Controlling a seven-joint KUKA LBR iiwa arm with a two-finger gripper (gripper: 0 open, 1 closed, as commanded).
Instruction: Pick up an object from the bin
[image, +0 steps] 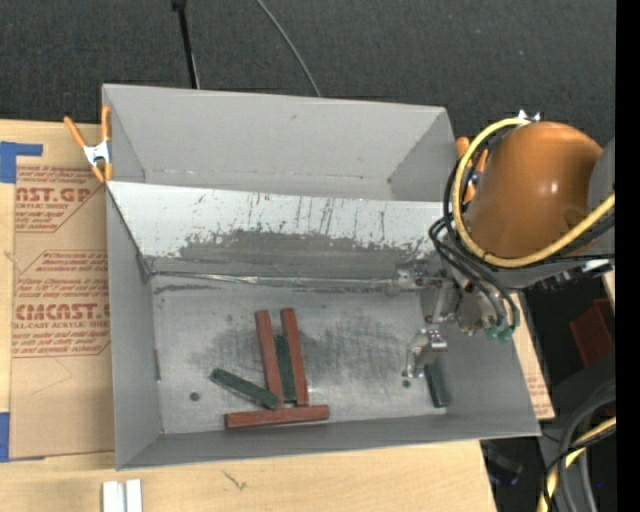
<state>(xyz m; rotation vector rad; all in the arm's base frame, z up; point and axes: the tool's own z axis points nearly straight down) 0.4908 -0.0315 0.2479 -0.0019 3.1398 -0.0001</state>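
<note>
1. Bin (130, 300): grey metal with sloped walls. The floor is scuffed and streaked dark towards the back wall. From my remote station I see it from above.

2. Arm (590, 250): enters from the right of the view. A rounded orange cover (530, 190) sits on its wrist and looped cables (465, 180) run around it. The wrist hangs over the right end of the bin floor.

3. Jaws: low over the floor at the right end, near the front wall. I cannot tell whether they are open or closed, and I see nothing held between them.

4. Heap of sticks, left of centre on the floor and well apart from the jaws:
   - two reddish-brown sticks (264, 345) standing side by side, running front to back;
   - one reddish-brown stick (277, 417) lying crosswise at their near ends;
   - one dark green stick (286, 368) wedged between the pair;
   - one dark green diagonal stick (243, 388) to their left, with its right end reaching the heap.

5. Lone dark green stick (437, 385): short, lying alone on the floor at the right end. Its far end is just at the jaws. I cannot tell whether the two touch.
</note>
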